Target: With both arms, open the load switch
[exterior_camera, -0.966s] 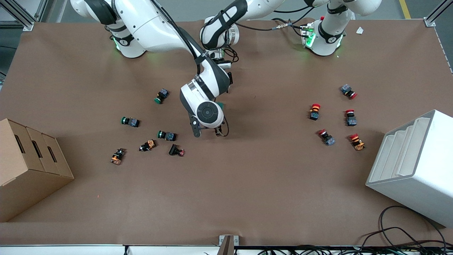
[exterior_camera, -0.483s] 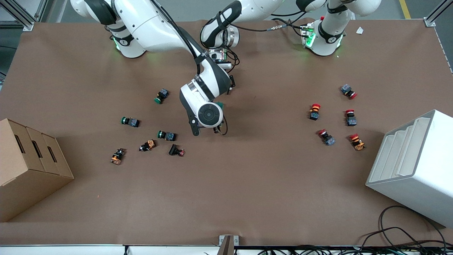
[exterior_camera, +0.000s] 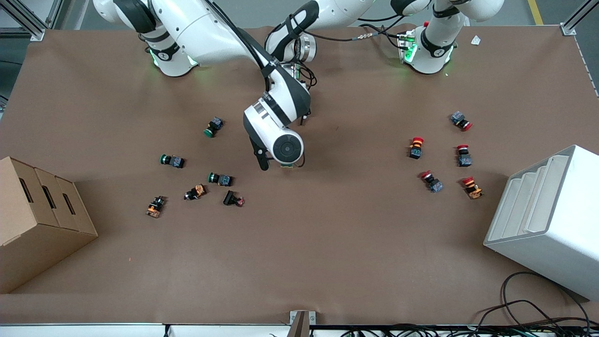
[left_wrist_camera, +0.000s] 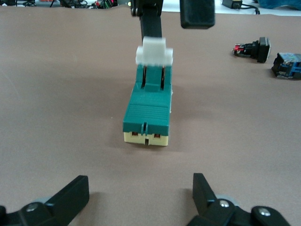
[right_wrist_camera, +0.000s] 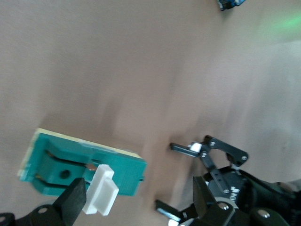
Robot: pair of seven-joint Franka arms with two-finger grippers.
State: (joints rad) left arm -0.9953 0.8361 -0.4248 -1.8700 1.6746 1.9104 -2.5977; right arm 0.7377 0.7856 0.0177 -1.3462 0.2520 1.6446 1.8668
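1. The right arm had shifted over the last second. The right arm's wrist slid a little toward the left arm's end of the brown paper-covered table (exterior_camera: 327,243) and toward the robots' edge. The left arm's wrist barely moved.
2. The green sliver seen earlier beside the right wrist now showed just below it in the front view.
3. The dark-green rectangular load switch (left_wrist_camera: 148,106) lay flat about mid-length of the table, closer to the robots' edge than to the front camera's edge.
4. The right gripper (right_wrist_camera: 138,188) hung over the switch's white plastic end piece (right_wrist_camera: 100,189), fingers spread. One finger sat just beside the piece, and I could not tell if it touched.
5. The left gripper (left_wrist_camera: 138,181) was low at the switch's cream end, fingers spread wide, apart from it and holding nothing.
6. Judgement: this was alignment only. Neither arm had a grip, so the opening had not started.
7. Green-capped push buttons (exterior_camera: 210,127) and orange-bodied ones (exterior_camera: 155,206) lay toward the right arm's end, near the switch but clear of it.
8. Red-capped push buttons (exterior_camera: 415,146) lay well apart, toward the left arm's end.
9. A cardboard box (exterior_camera: 42,220) and a white stepped bin (exterior_camera: 547,220) sat at the table's end edges.
10. Judgement: nothing blocked the switch, and the main risk was the two grippers crowding each other.
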